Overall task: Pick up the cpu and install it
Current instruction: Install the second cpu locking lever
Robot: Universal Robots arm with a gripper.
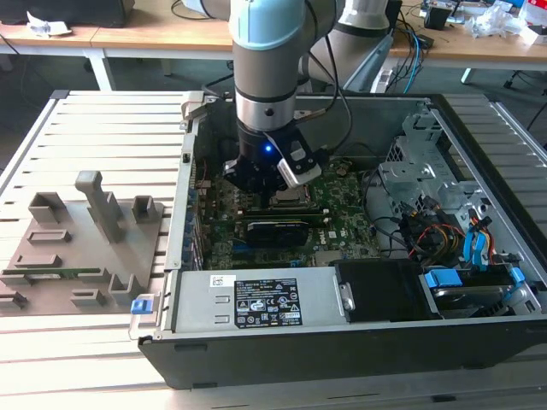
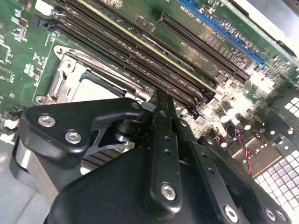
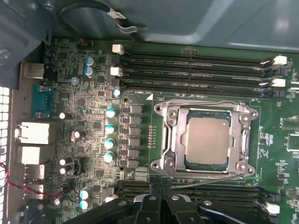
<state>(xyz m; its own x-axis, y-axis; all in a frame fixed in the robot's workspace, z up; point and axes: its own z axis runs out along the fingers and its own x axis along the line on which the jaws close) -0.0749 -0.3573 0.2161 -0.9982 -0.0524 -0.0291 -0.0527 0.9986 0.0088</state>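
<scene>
The cpu (image 3: 208,141) is lying flat inside the socket frame (image 3: 169,140) on the motherboard (image 3: 93,116), its silvery top facing up and its edges sitting square within the frame's opening, which suggests it is already seated where the task wants it. In the first wrist view nothing is pressing on the chip: the gripper (image 3: 161,186) is hanging just beside the socket, over the memory slots (image 3: 196,70) on that side of the board rather than over the chip itself. Its jaws are standing pressed together with nothing between them, as the second wrist view also shows, where the gripper (image 2: 162,103) is pointing down at the board close to the socket's corner. Empty, closed jaws beside a chip resting in its seat fit a release already made, though whether the retaining lever is locked down is hard to tell. In the exterior view the arm is reaching straight down into the open computer case (image 1: 479,342), which is lying on its side on the slatted counter (image 1: 85,359) so the board faces upward for a vertical approach. The grey fixture tray (image 1: 77,248) is sitting well apart, outside the case.
</scene>
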